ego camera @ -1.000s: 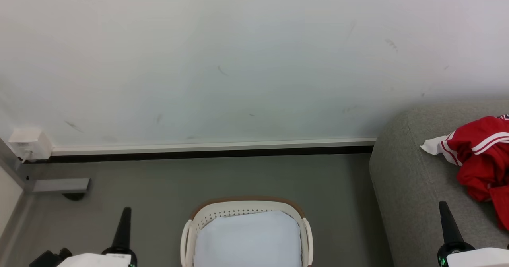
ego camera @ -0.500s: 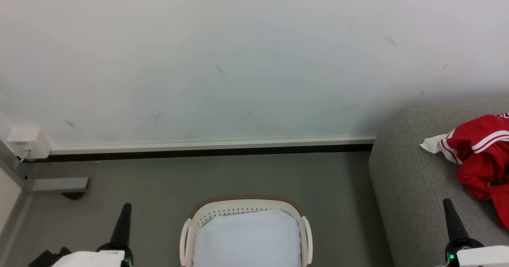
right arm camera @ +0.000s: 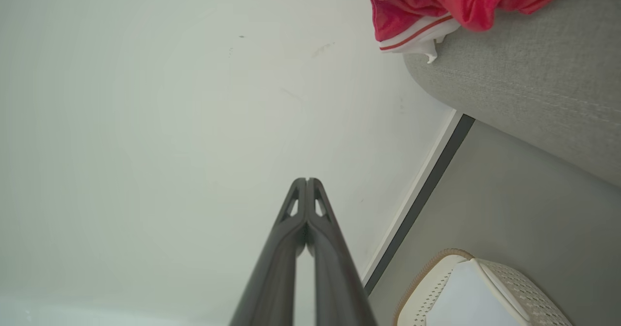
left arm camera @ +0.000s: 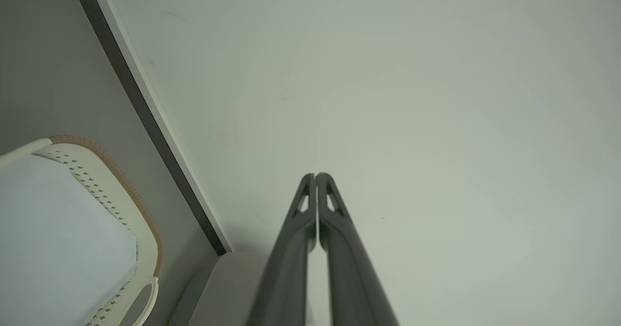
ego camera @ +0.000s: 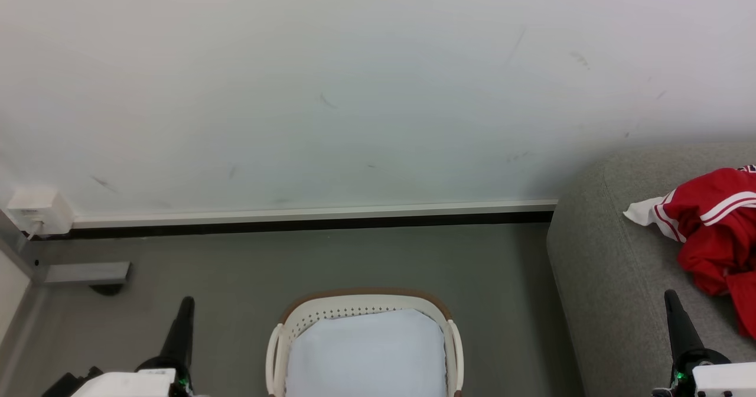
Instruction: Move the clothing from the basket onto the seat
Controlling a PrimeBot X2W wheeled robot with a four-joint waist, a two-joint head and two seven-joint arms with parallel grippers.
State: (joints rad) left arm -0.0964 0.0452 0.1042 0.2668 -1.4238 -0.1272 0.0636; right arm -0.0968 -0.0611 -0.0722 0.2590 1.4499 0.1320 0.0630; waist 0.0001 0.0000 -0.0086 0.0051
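Shifted since a second ago: the whole head-view framing, slightly, which reads as camera motion, not motion of the items. Head view: red sports clothing (ego camera: 711, 231), white-striped, heaped on the grey sofa (ego camera: 596, 279) at right, near its rounded end; laundry basket (ego camera: 366, 296) on the floor at bottom centre, well apart from the sofa, holding just a pale blue-white liner (ego camera: 366, 350); left gripper (ego camera: 187, 301) lower left and right gripper (ego camera: 670, 295) lower right, each with fingers pressed together and empty. Left wrist view: jaws closed on nothing, pointed at the wall; basket rim and liner at left. Right wrist view: jaws likewise closed and empty; clothing lying at the sofa's edge, basket corner below. Progress, judged: transfer appears done, no garment visible in the basket, though its near part is cut off. Room: smooth grey floor (ego camera: 354, 261), scuffed white wall (ego camera: 354, 90), dark-and-white skirting board (ego camera: 313, 215), white socket box (ego camera: 32, 211) at far left.
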